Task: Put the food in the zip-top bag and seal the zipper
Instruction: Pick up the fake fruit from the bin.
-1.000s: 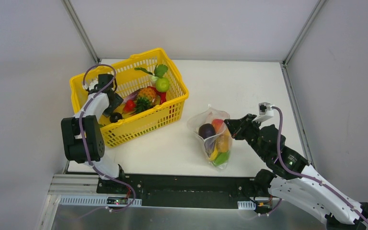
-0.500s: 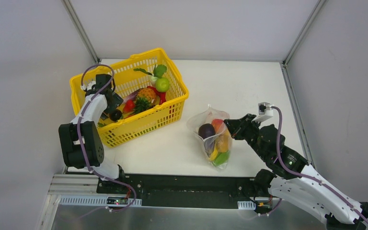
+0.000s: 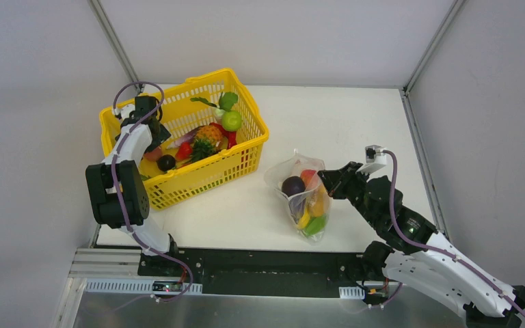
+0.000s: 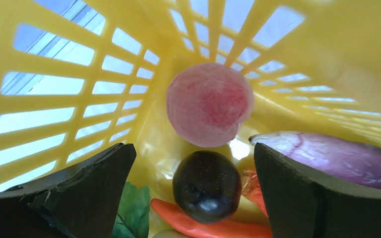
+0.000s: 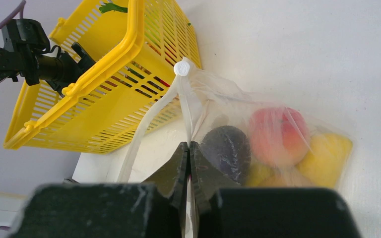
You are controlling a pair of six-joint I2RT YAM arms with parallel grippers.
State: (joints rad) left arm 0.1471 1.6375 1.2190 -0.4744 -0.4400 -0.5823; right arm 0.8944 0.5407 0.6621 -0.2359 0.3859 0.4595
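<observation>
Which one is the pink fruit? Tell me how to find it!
Look in the yellow basket on the left. In the corner that the left gripper faces sits the pink fruit. It is round, pale and matte, unlike the shiny black ball beside it.

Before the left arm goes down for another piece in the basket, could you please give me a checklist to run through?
1. Left gripper open: ok.
2. Dark round fruit centred between its fingers: ok.
3. Right gripper shut on the zip-top bag: ok.
4. Its mouth wide enough for another piece: cannot tell.
5. Fingers clear of the basket wall: cannot tell.
</observation>
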